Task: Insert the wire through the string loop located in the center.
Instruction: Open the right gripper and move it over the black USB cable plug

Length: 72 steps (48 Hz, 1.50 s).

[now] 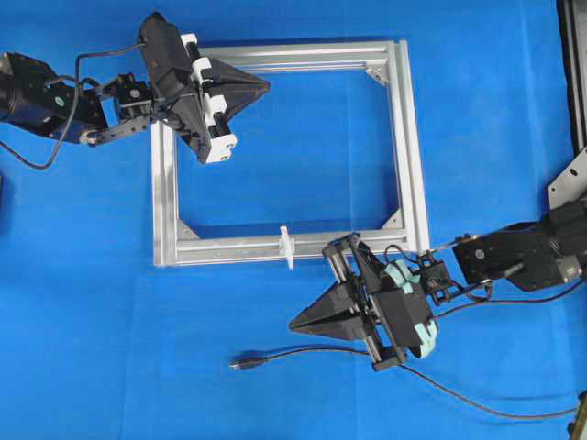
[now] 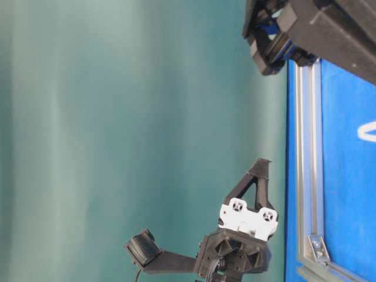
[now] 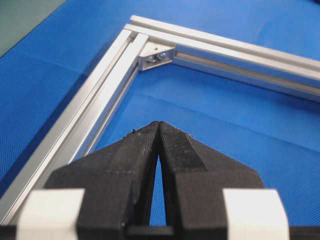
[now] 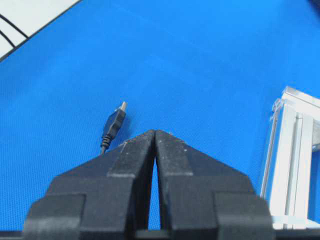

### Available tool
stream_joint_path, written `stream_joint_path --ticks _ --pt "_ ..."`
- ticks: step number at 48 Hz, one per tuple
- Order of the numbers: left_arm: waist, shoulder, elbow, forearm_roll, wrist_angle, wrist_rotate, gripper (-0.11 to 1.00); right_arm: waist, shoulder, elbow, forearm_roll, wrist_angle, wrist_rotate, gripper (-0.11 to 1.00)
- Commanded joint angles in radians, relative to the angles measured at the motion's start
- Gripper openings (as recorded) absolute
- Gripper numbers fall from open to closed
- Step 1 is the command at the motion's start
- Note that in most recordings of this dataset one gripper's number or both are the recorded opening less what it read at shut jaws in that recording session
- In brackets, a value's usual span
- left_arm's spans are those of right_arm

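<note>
The wire (image 1: 303,352) lies loose on the blue mat at the front, its metal-tipped plug (image 1: 244,364) pointing left; the plug (image 4: 115,122) also shows just ahead and left of my right fingertips. The string loop (image 1: 287,246) stands white on the near rail of the aluminium frame (image 1: 408,147). My right gripper (image 1: 293,325) is shut and empty, hovering right of the plug and in front of the loop. My left gripper (image 1: 267,87) is shut and empty over the frame's far left part, its tips (image 3: 158,123) pointing toward a frame corner (image 3: 156,54).
The frame's corner bracket (image 2: 316,247) and rail (image 2: 308,147) show in the table-level view, with the left arm (image 2: 247,223) beside them. Thick black arm cables (image 1: 46,156) hang at the left. A black bracket (image 1: 570,179) sits at the right edge.
</note>
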<state>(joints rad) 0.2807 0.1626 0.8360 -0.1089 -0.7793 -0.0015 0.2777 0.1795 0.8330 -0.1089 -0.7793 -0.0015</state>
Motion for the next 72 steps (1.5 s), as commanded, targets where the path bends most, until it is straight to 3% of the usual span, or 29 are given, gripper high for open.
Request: stream_joint_path --ticks 1,10,32,39,49,51,57,72 --pt "0.017 -0.043 -0.011 0.017 0.006 0.014 0.0 0.009 -0.061 -0.017 -0.003 -0.002 0.003 0.0" --pt "0.021 -0.043 -0.012 0.02 0.006 0.014 0.0 0.012 -0.078 -0.028 -0.002 0.078 0.014 -0.05" --pt "0.026 -0.049 0.003 0.021 0.015 0.014 0.0 0.025 -0.081 -0.04 -0.003 0.091 0.114 -0.04" --pt "0.028 -0.048 0.003 0.021 0.018 0.014 0.0 0.035 -0.08 -0.043 0.002 0.097 0.133 0.18" --pt "0.032 -0.048 0.003 0.021 0.021 0.014 0.0 0.044 -0.077 -0.051 0.029 0.13 0.153 0.79" --pt "0.032 -0.048 0.003 0.021 0.021 0.015 0.0 0.046 -0.075 -0.052 0.029 0.132 0.155 0.86" --pt "0.032 -0.048 0.003 0.023 0.021 0.015 0.0 0.052 -0.057 -0.061 0.037 0.149 0.158 0.75" --pt "0.032 -0.049 0.006 0.023 0.021 0.015 0.0 0.069 0.078 -0.118 0.112 0.146 0.158 0.76"
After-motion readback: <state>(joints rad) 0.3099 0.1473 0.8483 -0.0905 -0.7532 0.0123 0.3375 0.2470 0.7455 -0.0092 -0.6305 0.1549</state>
